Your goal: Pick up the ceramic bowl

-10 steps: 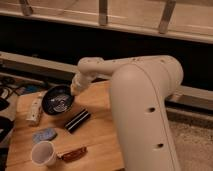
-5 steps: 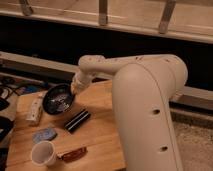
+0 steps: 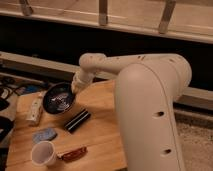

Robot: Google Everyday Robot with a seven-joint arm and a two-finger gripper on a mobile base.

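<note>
Since the earlier pictures the big white robot arm (image 3: 150, 100) has shifted visibly to the right at the elbow, with a slight rise at the wrist, and the bowl is hanging tilted slightly higher than before. The gripper (image 3: 76, 89) is hanging at the far-right rim of the round, shallow, dark navy-black ceramic bowl (image 3: 59, 98) with the bluish-white speckling inside, so the bowl's body is lying down and to the left of the gripper, its open face tipping toward the camera as the rim is already being raised; that rim is truly being gripped. The bowl is held in the air over the back left of the light wooden table (image 3: 100, 135). Being round, it is offering no long axis, so the rim edge nearest the wrist is probably what the lift is depending on. Counting what is lying about: one bowl, one white paper cup (image 3: 43, 153) near the front, one black cylindrical object (image 3: 77, 120) just right of the bowl, one pale blue flat piece (image 3: 44, 135), one reddish-brown wrapped bar (image 3: 73, 154), and one white boxy item (image 3: 35, 110) at the left.
</note>
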